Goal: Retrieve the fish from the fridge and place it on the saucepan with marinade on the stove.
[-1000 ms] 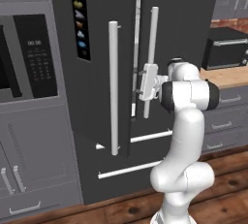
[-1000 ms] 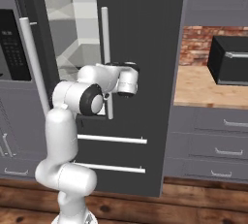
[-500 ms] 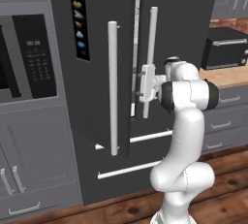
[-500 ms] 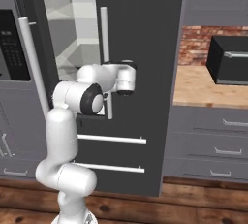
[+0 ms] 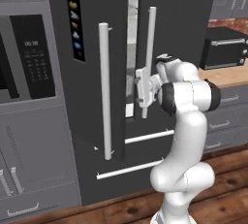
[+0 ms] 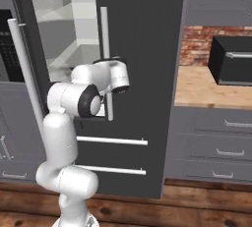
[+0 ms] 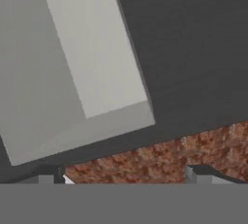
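Gripper point(image 5: 143, 88) at gap between fridge point(image 5: 184, 19) doors, beside right door's long silver bar handle point(image 5: 148, 58); jaw state cannot be told. Fridge tall, matte dark grey, left door ajar, smooth white interior point(image 6: 64, 29) visible. Black toaster oven point(image 5: 226, 47) on wooden counter point(image 6: 209, 89), brick backsplash point(image 6: 197, 42) behind. Fish not visible.

Narrow gap between fridge point(image 5: 179, 19) doors — handles flank it.
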{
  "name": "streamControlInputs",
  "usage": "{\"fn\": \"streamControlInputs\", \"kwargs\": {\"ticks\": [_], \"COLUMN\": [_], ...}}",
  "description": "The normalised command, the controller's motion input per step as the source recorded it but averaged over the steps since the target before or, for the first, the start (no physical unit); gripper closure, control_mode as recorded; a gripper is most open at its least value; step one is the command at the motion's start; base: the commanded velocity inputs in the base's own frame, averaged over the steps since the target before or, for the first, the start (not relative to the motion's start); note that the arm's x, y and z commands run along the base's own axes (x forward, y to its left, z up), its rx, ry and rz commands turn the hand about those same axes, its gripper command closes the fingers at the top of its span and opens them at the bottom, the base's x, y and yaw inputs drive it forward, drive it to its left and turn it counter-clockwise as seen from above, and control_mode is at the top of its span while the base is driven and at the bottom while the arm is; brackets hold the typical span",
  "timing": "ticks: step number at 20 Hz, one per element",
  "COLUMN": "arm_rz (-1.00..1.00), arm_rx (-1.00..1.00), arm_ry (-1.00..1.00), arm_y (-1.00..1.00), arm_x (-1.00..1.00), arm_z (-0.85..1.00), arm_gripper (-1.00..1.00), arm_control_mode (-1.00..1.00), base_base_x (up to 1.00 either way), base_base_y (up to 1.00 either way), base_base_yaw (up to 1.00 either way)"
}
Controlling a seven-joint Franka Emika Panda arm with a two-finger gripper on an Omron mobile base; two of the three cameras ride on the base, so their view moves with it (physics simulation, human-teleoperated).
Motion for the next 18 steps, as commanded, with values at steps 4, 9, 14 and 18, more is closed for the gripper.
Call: {"fn": "streamControlInputs", "kwargs": {"ticks": [4,9,14,18], "arm_rz": [0.21,0.03,0.00,-0.09], "arm_rx": [-0.04,-0.14,-0.21,-0.16], "arm_ry": [-0.02,-0.10,-0.13,-0.21], "arm_y": [0.76,1.00,1.00,1.00], "arm_x": [-0.83,-1.00,-1.00,-0.99], "arm_z": [0.00,0.00,0.00,0.00], "arm_gripper": [-1.00,-1.00,-1.00,-1.00], "arm_control_mode": [-1.00,-1.00,-1.00,-1.00], "base_base_x": [0.00,0.00,0.00,0.00], "base_base_y": [0.00,0.00,0.00,0.00], "base_base_yaw": [0.00,0.00,0.00,0.00]}}
